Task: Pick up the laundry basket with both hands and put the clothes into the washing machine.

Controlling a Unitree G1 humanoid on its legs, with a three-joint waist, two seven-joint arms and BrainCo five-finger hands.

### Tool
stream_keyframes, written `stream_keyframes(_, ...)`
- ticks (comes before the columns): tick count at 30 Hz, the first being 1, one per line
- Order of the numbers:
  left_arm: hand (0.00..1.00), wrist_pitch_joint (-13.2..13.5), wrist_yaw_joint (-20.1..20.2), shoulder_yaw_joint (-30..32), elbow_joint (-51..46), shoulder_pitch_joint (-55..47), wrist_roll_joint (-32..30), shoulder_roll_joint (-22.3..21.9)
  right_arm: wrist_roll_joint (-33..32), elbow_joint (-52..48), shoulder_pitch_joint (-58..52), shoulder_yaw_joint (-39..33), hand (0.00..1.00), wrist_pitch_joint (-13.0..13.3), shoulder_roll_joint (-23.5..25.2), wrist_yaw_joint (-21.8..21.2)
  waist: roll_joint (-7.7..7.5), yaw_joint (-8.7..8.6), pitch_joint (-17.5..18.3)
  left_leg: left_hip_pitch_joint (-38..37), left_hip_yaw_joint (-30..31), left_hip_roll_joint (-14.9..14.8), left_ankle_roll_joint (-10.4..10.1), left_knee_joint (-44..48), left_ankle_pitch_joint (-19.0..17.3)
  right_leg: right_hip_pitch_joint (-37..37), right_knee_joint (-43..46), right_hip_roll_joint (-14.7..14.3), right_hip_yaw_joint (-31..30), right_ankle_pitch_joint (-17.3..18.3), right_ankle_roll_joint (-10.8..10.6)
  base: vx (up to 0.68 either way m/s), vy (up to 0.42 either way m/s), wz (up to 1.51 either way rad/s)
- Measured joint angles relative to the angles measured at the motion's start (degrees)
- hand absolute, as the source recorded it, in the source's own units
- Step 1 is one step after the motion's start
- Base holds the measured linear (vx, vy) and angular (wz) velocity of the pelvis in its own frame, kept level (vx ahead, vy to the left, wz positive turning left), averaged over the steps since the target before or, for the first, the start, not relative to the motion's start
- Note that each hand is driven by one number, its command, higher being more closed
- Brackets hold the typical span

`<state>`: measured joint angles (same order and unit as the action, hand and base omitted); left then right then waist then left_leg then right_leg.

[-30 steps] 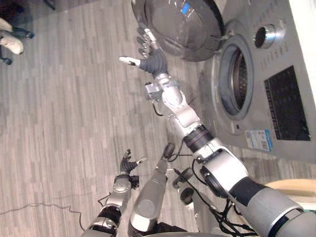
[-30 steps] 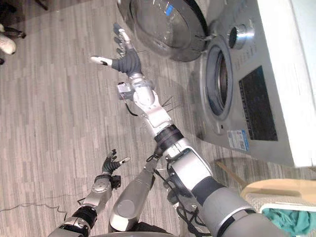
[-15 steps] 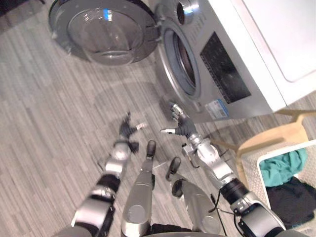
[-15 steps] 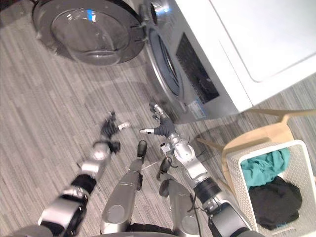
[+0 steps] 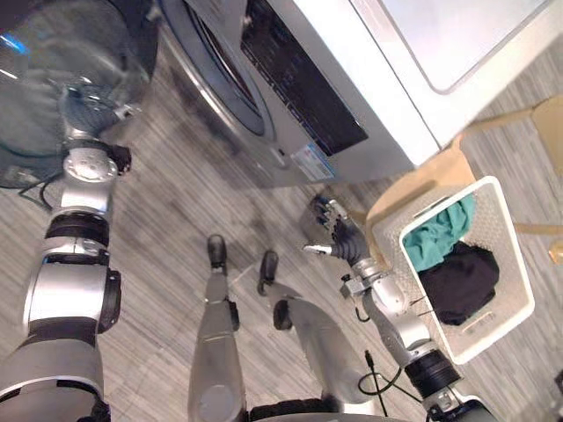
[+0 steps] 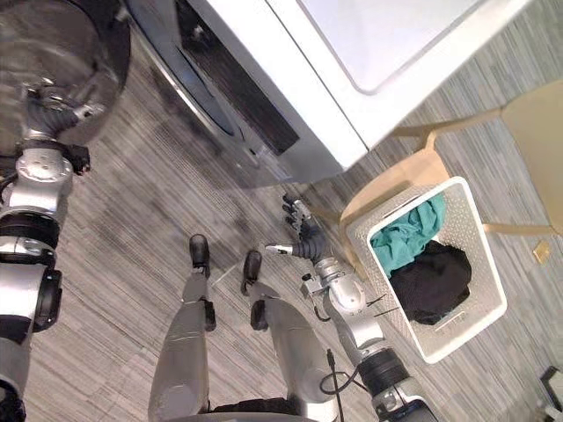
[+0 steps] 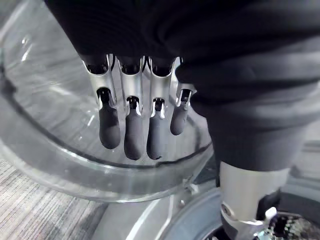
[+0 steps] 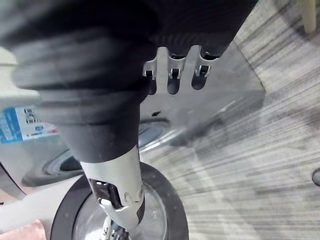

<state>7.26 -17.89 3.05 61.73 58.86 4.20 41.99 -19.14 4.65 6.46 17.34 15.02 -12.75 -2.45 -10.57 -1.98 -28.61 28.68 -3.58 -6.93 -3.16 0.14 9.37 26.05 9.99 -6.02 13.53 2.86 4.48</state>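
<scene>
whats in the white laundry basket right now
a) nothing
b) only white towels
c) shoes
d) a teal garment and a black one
d: the laundry basket holds a teal garment lying next to a black garment, while the right hand is open beside the basket and holds nothing.

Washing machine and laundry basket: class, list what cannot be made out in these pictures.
1. Washing machine drum: left eye view, seen edge-on, inside dark.
2. Laundry basket: bottom hidden under teal cloth and black cloth.
3. Left hand: left wrist view, contact with door glass unclear.
</scene>
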Motion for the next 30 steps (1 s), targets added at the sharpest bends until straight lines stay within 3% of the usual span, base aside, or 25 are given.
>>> stream_keyframes(6,0.0,-0.36,-1.24,4.22,-8.79,-8.43,0.02,-2.4,0.91,-1.5,-1.26,-3.57,0.0,0.34,3.93,3.06,0.03,1.33,-0.02,-2.04,-0.02,0.22,0.01,0.38,0.0,-2.27,-0.28,0.19,-0.26,-0.06,0.1,0.0,0.0,0.0)
stream_keyframes(8,0.0,0.14,-1.31,4.37,-15.16,-15.95,0.03,-6.21,2.23,-1.46,-1.34,-4.97,0.0,0.42,5.69,4.53,0.1,2.3,-0.06,-3.88,-0.01,0.53,0.04,0.37,-0.11,-4.05,-0.26,0.44,-0.39,0.59,0.26,-0.01,0.014,0.08)
stream_keyframes(10,0.0,0.83,-1.3,4.34,-21.68,-24.49,0.03,-12.37,3.72,-1.36,-1.59,-6.62,0.0,0.43,6.53,6.08,0.45,3.34,-0.24,-5.84,-0.04,1.21,-0.03,0.38,-0.68,-5.91,0.14,1.13,-0.4,2.25,1.24,-0.01,0.013,0.11)
stream_keyframes(12,0.0,1.02,-1.13,3.58,-26.46,-36.98,-0.13,-20.9,5.56,-1.45,-2.59,-7.98,0.0,0.4,7.69,7.21,0.89,4.62,-0.51,-9.23,-1.53,1.35,-0.34,0.86,-2.62,-8.83,0.24,1.57,-1.43,3.43,0.72,-0.01,0.043,-0.13)
stream_keyframes(13,0.0,0.92,-1.03,3.23,-26.66,-40.06,-0.21,-22.95,6.48,-1.48,-2.95,-8.17,0.0,0.34,7.76,7.4,1.13,4.69,-0.55,-10.24,-1.81,1.47,-0.1,1.04,-3.12,-9.84,0.23,1.71,-1.68,3.57,0.67,0.02,0.065,-0.2)
stream_keyframes(15,0.0,0.58,0.41,0.64,-26.65,-49.97,-0.31,-28.48,9.35,-1.6,-4.45,-8.77,0.0,0.23,7.53,7.56,2.33,5.06,0.1,-13.19,-3.97,1.56,0.05,3.31,-5.6,-12.7,0.16,2.03,-3.73,4.2,-0.26,0.03,0.086,-0.33)
stream_keyframes(16,0.0,0.57,0.59,-0.1,-26.57,-51.69,-0.31,-29.24,9.91,-1.6,-4.79,-9.08,0.0,0.12,7.52,7.55,2.71,5.17,0.64,-13.47,-4.66,1.5,0.36,4.03,-6.19,-13.0,0.05,2.04,-4.47,4.2,-0.32,0.02,0.071,-0.59)
stream_keyframes(19,0.0,0.72,2.16,-0.67,-22.57,-57.82,-0.55,-31.69,12.16,-1.71,-6.05,-10.25,0.0,-0.56,7.23,7.45,5.86,4.96,4.27,-16.19,-11.26,-0.04,1.24,8.35,-11.05,-15.95,-1.85,1.3,-11.14,2.57,-2.47,0.1,0.086,-1.03)
stream_keyframes(24,0.0,0.78,4.43,-0.25,-17.17,-64.74,-5.25,-33.75,15.35,-4.69,-8.33,-12.03,0.0,-0.67,5.03,7.35,10.42,2.39,9.38,-22.73,-25.53,-4.64,2.05,15.62,-20.2,-19.61,-2.74,-0.96,-23.61,-0.03,-6.72,0.14,0.131,-1.75)
stream_keyframes(25,0.0,0.83,5.08,-0.07,-16.6,-64.93,-5.59,-33.78,15.73,-4.7,-8.72,-12.74,0.0,-0.9,4.48,7.34,10.83,1.88,9.6,-24.94,-28.5,-5.94,1.94,16.14,-21.82,-19.6,-2.24,-0.73,-21.14,0.87,-8.47,0.07,0.132,-1.62)
stream_keyframes(26,0.0,0.84,5.41,-0.1,-16.58,-65.05,-5.92,-33.71,16.13,-4.72,-8.95,-12.94,0.0,-0.92,4.27,7.27,10.74,1.5,9.64,-26.25,-29.94,-6.14,1.81,16.17,-22.63,-19.38,-1.44,-0.09,-17.06,1.79,-7.73,0.03,0.105,-1.37)
stream_keyframes(28,0.0,0.85,6.06,-0.2,-15.84,-65.12,-7.15,-33.1,17.87,-4.69,-11.39,-13.15,0.0,-1.03,3.66,7.28,10.33,0.99,10.88,-28.64,-35.26,-7.5,0.53,17.99,-25.15,-18.04,2.49,5.63,3.71,4.36,-3.55,0.06,0.045,-1.12)
stream_keyframes(30,0.0,0.82,6.69,-0.22,-14.85,-65.09,-7.24,-32.78,18.97,-4.41,-12.84,-13.07,0.0,-1.36,3.48,7.24,10.65,0.96,12.27,-28.72,-37.57,-10.06,-0.55,22.23,-27.72,-18.05,2.93,7.21,10.16,4.7,-3.11,0.14,-0.026,-0.9)
